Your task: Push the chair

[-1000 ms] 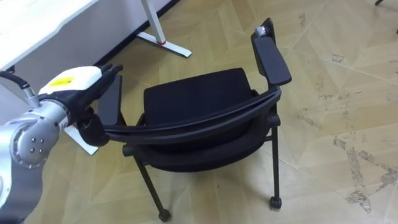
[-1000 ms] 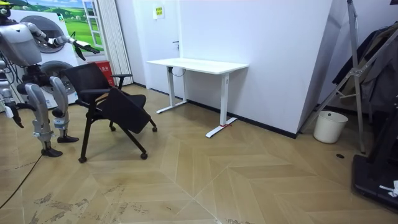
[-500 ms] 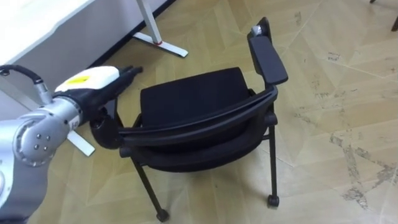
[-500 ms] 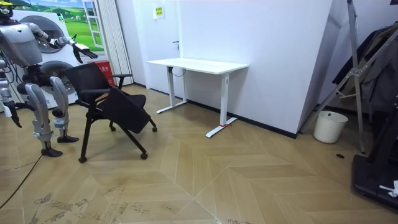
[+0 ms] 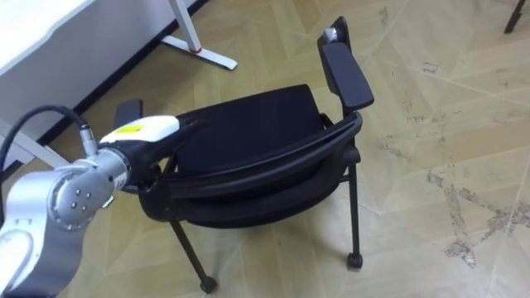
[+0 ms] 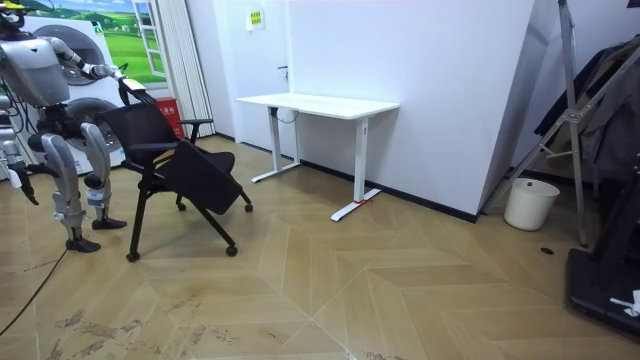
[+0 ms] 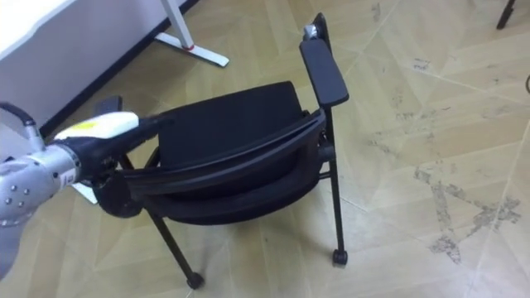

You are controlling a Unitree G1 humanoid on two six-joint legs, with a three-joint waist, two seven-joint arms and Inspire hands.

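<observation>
1. Left eye view: chair (image 5: pixel 248 136) stands near the desk (image 5: pixel 33 33), not yet under it.
2. Left hand (image 5: pixel 142 132) nears the backrest's desk-side end, fingers straight and together.
3. Right hand (image 6: pixel 14 176) hangs on the side away from the desk.
4. Likely step: reaching for the backrest. Next needs a steady shove deskward.

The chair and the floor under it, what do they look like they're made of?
The chair has a seat that looks like matte black fabric, without shine. Its armrest seems smooth hard plastic, faintly glossy. The legs look like thin black painted metal tube. The floor looks like light wood or wood-look laminate in angled planks, scuffed with grey marks.
</observation>
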